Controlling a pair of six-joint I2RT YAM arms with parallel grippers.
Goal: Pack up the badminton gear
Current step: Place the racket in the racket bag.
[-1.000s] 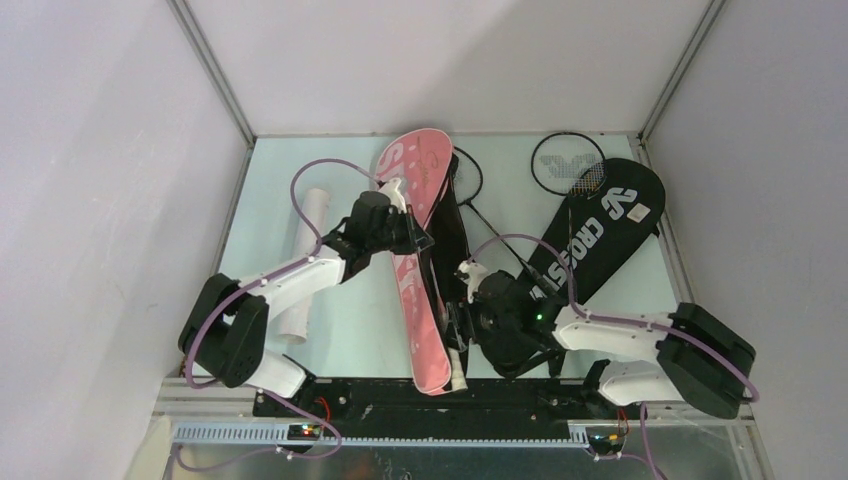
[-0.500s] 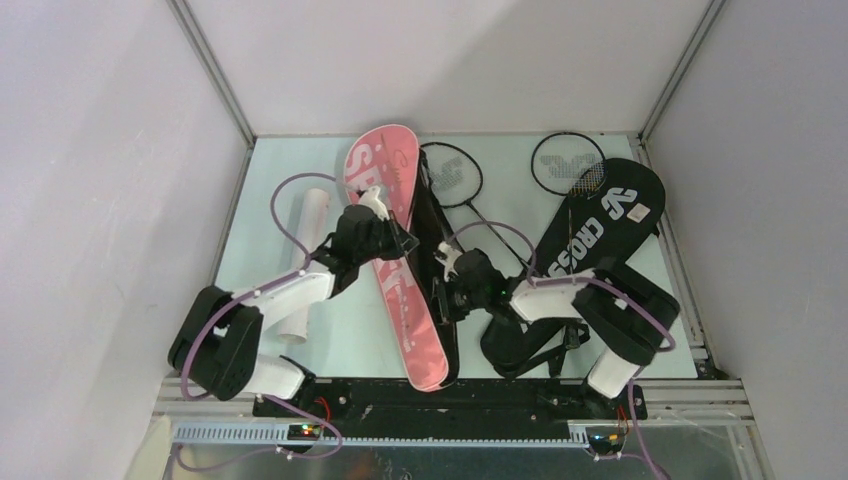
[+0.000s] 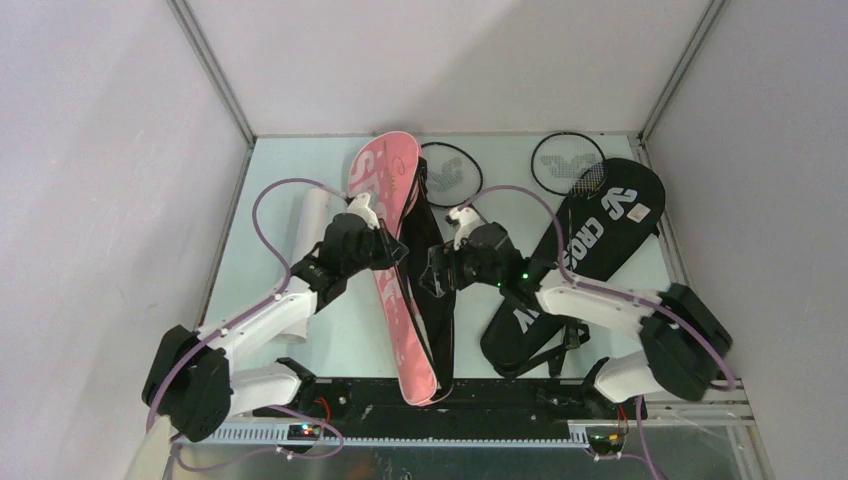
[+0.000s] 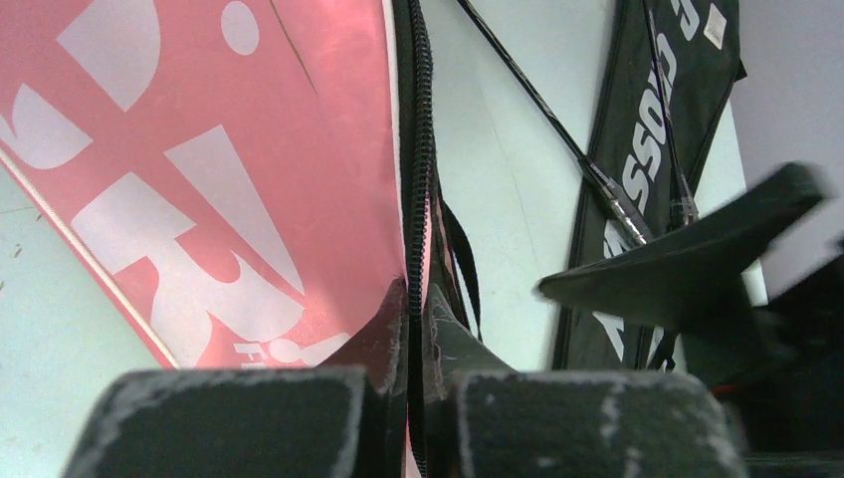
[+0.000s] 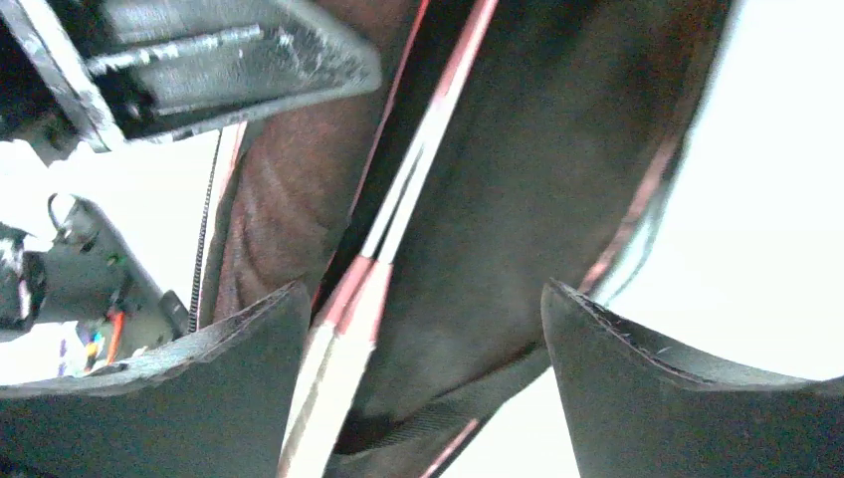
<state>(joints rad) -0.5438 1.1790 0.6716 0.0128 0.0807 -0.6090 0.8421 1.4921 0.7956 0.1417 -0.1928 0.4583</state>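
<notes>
**Top view with 2 wrist views.** You see the long pink fabric bag [image 3: 395, 290] with white lettering lying lengthwise down the middle of the pale green table [image 3: 275, 158]. Its black zipped edge is turned toward the right arm.

- **Left arm:** the left gripper [image 3: 388, 243] is clamped on that zipper edge, on the far half of the pink fabric bag. In the left wrist view its 2 fingers [image 4: 383, 329] meet on the black zipper teeth.
- **Right arm:** the right gripper [image 3: 437, 268] stands just right of the pink fabric bag with its 2 fingers [image 5: 249, 349] well apart. Between them you look into a dark opening where 2 pink-and-white racket shafts lie. You cannot tell whether either finger touches them.
- **Right of the pink fabric bag:** the black racket-shaped bag [image 3: 600, 235] with white lettering lies partly under the right arm.
- **By the far end of the pink fabric bag:** the head of 1 black racket [image 3: 448, 172] lies just to its right. A 2nd black racket [image 3: 568, 162] lies farther right, its head meeting the black racket-shaped bag.
- **Left of the pink fabric bag:** a white translucent tube [image 3: 318, 210] is partly hidden by the left arm.
</notes>
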